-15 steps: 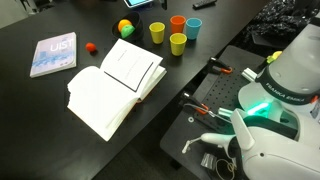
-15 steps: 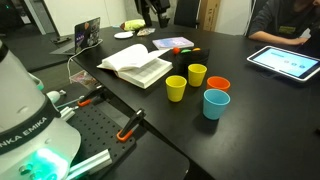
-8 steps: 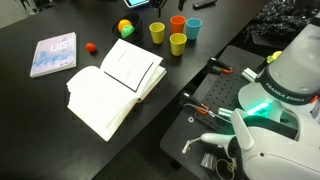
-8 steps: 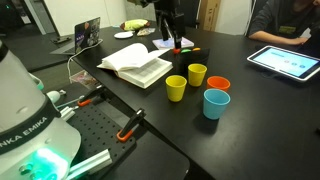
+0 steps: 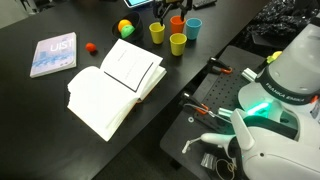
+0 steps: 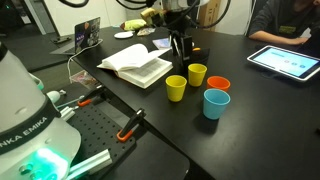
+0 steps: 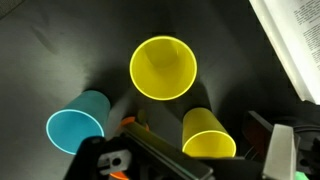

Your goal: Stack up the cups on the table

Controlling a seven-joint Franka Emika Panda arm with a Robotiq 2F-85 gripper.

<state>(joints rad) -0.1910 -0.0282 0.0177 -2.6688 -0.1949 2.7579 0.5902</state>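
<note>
Four cups stand upright in a cluster on the black table (image 5: 40,100): two yellow (image 5: 157,32) (image 5: 178,43), one orange (image 5: 177,23) and one light blue (image 5: 193,28). The same yellow pair (image 6: 176,88) (image 6: 197,74), orange cup (image 6: 218,86) and blue cup (image 6: 216,103) show in both exterior views. My gripper (image 6: 180,46) hangs open and empty just behind and above them, also seen as gripper (image 5: 165,10). The wrist view looks down into one yellow cup (image 7: 163,68), a second yellow cup (image 7: 208,133) and the blue cup (image 7: 78,122); the orange cup is mostly hidden there.
An open book (image 5: 115,85) lies near the cups, with a blue-covered book (image 5: 53,54), a small red ball (image 5: 90,47) and a yellow-green ball (image 5: 125,27) farther off. A tablet (image 6: 285,62) lies beyond the cups. Tools sit on the robot base plate (image 5: 215,110).
The arm has swung in from the far side of the table and come down close to the cups. The cups have not moved.
</note>
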